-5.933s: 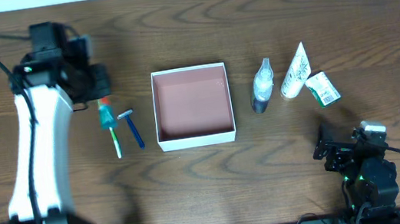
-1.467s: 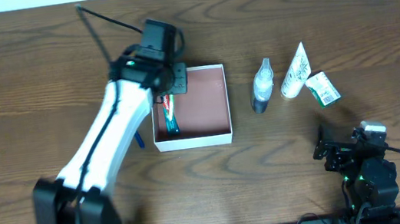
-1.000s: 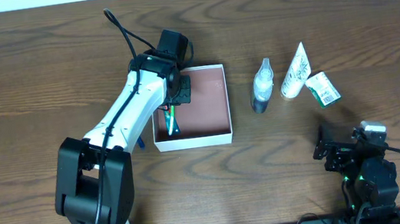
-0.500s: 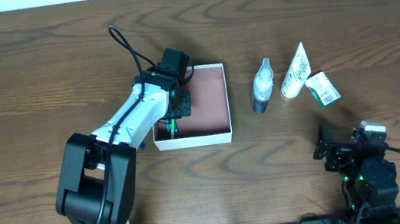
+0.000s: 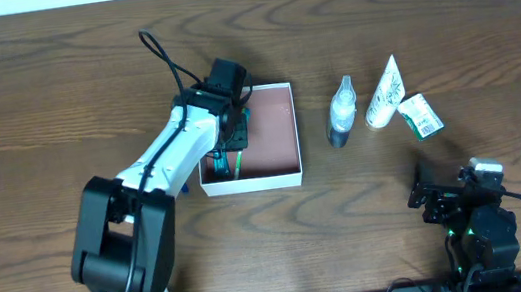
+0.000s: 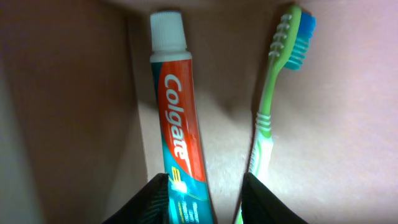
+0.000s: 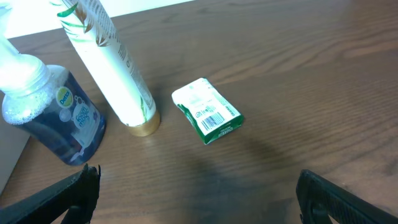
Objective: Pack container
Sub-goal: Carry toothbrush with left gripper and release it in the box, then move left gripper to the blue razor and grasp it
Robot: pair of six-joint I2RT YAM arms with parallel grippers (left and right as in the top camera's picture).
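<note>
- The left gripper (image 6: 208, 202) is low inside the container (image 5: 280, 177), over its left half. Its jaws are parted, and bare floor shows between the two items lying there, so it appears to grip nothing.
- A toothpaste tube (image 6: 177, 124) lies flat on the reddish-brown floor along the left wall. A green toothbrush (image 6: 270, 118) lies just beside it, roughly parallel, with its bristles at the far end. The near end of each sits between the fingertips.
- The container sits mid-table, and its right half is bare.
- Judged from this, the packing is partly done: two items are in, and four wait outside.
- Well to the right of the container, on the table (image 5: 426, 23), are a blue bottle (image 5: 340, 115), a white tube (image 5: 384, 94) and a small green-and-white carton (image 5: 421, 115), close together.
- The right gripper (image 7: 199, 193) is spread wide and empty, low near the table's front edge, facing those three items.
- The left arm (image 5: 157, 165) covers the table just left of the container, hiding most of a blue razor there.
- Nothing blocks the way from the right-hand items to the container.
</note>
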